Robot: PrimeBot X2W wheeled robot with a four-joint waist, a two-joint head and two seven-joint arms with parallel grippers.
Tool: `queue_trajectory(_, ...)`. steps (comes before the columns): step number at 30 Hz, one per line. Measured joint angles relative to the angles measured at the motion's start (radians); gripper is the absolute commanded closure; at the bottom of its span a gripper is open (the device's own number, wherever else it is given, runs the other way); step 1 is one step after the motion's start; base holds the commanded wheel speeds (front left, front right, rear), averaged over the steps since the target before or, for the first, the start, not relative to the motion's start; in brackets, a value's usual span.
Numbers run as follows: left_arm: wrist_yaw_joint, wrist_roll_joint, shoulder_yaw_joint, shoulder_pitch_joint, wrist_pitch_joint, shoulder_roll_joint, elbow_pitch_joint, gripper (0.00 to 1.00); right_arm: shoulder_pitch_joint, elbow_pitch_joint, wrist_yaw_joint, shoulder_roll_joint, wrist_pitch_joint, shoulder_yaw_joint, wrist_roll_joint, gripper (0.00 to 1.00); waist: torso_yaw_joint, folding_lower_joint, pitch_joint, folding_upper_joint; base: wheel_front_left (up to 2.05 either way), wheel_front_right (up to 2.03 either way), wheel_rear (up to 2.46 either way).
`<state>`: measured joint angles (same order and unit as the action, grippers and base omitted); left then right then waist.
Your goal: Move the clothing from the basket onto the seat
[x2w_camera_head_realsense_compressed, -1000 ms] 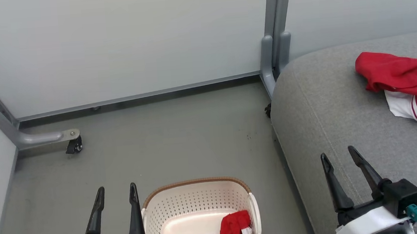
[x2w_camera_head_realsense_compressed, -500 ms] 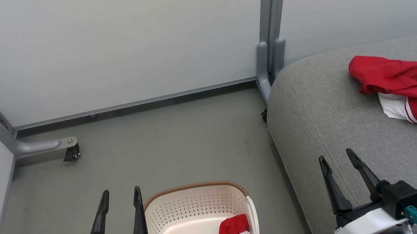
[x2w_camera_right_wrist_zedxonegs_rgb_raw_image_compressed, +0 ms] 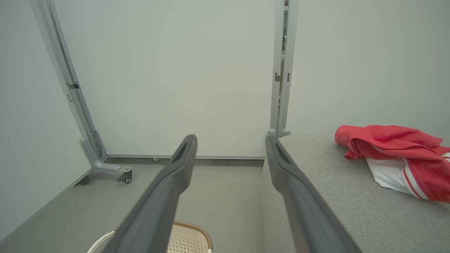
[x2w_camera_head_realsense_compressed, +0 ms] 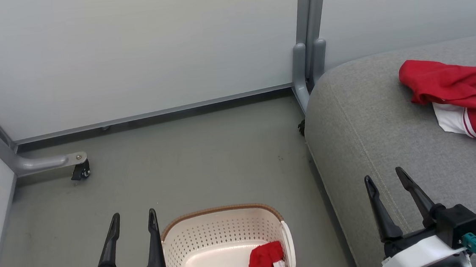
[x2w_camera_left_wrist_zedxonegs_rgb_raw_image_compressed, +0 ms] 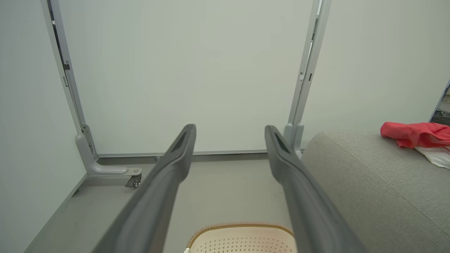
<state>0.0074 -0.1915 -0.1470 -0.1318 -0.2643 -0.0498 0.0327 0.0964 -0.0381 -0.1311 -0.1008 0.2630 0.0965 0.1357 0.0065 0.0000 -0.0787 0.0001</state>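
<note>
Head camera: picture shifted slightly since half a second ago; camera moved, things did not
Seat: large grey woven-fabric sofa cushion [x2w_camera_head_realsense_compressed: 391, 138], one garment already delivered
Basket: cream perforated plastic laundry basket with brown rim [x2w_camera_head_realsense_compressed: 220, 210] on the grey floor [x2w_camera_head_realsense_compressed: 181, 163], between both arms for easy reach
Clothing: crumpled red-and-white garment [x2w_camera_head_realsense_compressed: 451, 87] lies on the seat; second red striped garment [x2w_camera_head_realsense_compressed: 265, 258] in the basket's right corner, likely next
Left arm: left gripper [x2w_camera_head_realsense_compressed: 134, 213] beside the basket, jaws spread, empty
Right arm: right gripper [x2w_camera_head_realsense_compressed: 383, 174] over the seat's edge, jaws spread, empty
</note>
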Motion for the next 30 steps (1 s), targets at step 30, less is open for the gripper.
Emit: queue_trajectory(30,-0.110,0.092,-0.186,0.485,0.000,0.000,0.468,0.00,-0.283,0.133,0.000,-0.005,0.000,-0.142,-0.016,0.00,-0.038,0.0001,0.381,0.0000,0.00,0.00,0.00)
